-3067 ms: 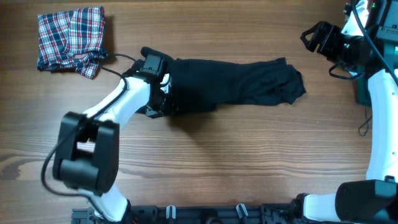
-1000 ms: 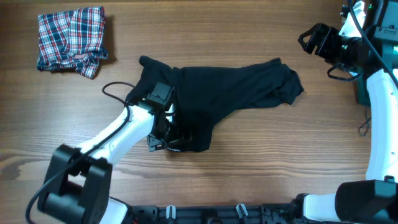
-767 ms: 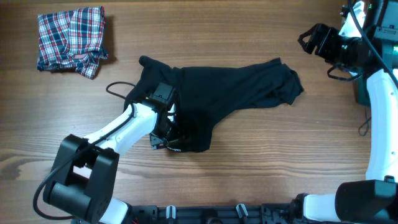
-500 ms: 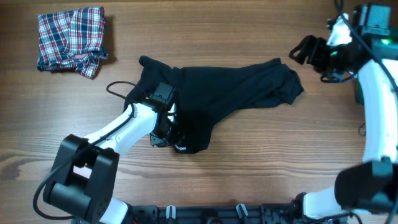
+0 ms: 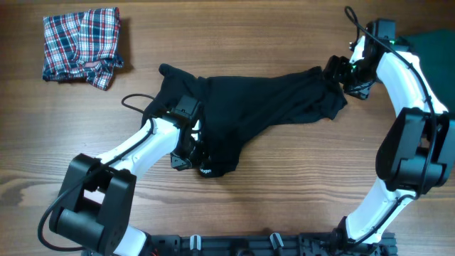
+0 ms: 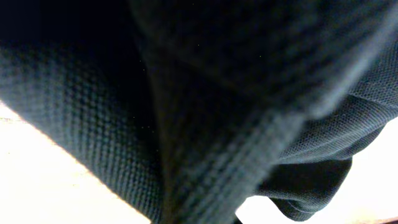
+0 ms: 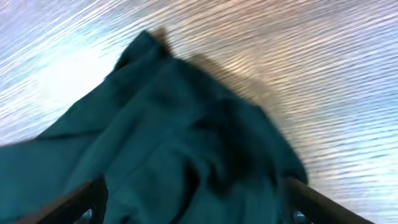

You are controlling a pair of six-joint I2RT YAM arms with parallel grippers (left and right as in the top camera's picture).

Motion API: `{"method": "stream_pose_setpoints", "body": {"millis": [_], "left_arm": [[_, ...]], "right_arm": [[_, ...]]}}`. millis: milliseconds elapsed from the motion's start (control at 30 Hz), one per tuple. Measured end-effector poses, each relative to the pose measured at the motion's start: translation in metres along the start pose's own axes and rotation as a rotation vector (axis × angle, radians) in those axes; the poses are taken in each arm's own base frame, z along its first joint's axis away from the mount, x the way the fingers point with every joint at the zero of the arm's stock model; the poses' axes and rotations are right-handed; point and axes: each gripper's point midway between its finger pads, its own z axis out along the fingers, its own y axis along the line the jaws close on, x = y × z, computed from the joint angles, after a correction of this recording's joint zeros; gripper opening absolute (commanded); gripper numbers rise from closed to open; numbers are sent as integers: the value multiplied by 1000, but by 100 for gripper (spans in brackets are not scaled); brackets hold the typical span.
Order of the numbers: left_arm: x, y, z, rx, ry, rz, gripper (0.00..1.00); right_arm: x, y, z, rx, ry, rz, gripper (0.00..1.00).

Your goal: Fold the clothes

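A large black shirt [image 5: 270,96] lies crumpled across the middle of the table, with a lobe hanging toward the front [image 5: 224,153]. My left gripper [image 5: 193,153] is shut on that front lobe's left edge. Black knit fabric [image 6: 205,112] fills the left wrist view and hides the fingers. My right gripper [image 5: 341,73] stands open over the shirt's bunched right end. In the right wrist view its fingers [image 7: 87,202] straddle the fabric [image 7: 186,143], the right gripper [image 7: 191,214] wide apart. A plaid garment [image 5: 82,44] lies folded at the far left.
A dark green garment [image 5: 435,39] lies at the far right edge, partly behind the right arm. The left arm's cable [image 5: 135,103] loops over the wood beside the shirt's left end. Bare wooden table [image 5: 306,185] lies in front of the shirt.
My left gripper has shut on the shirt's front lobe. The right arm has come down from above to the shirt's right end, still open.
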Motion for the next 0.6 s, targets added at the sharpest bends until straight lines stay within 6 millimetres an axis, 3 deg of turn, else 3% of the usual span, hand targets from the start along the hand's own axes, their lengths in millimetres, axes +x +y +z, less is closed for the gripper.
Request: {"method": "stream_pose_setpoints", "body": {"millis": [133,167,267,300,333,400,467,500,600], "left_arm": [[-1,-1,0,3,-4,1,4],[-1,-1,0,3,-4,1,4],[-1,-1,0,2,-4,1,4],[-1,-1,0,3,-4,1,4],[-1,-1,0,3,-4,1,4],[-1,-1,0,2,-4,1,4],[-1,-1,0,3,-4,1,4],[-1,-1,0,2,-4,1,4],[-1,-1,0,2,-4,1,4]], "right_arm": [[-6,-4,10,13,-12,0,87],[-7,-5,14,13,-12,0,82],[-6,-7,18,17,-5,8,60],[-5,-7,20,19,-1,11,41],[-5,-7,20,19,2,8,32],[-5,-7,21,19,3,12,31],[-5,-7,21,16,4,7,39],[-5,-7,21,15,4,9,50],[-1,-9,25,17,9,8,52]]}}
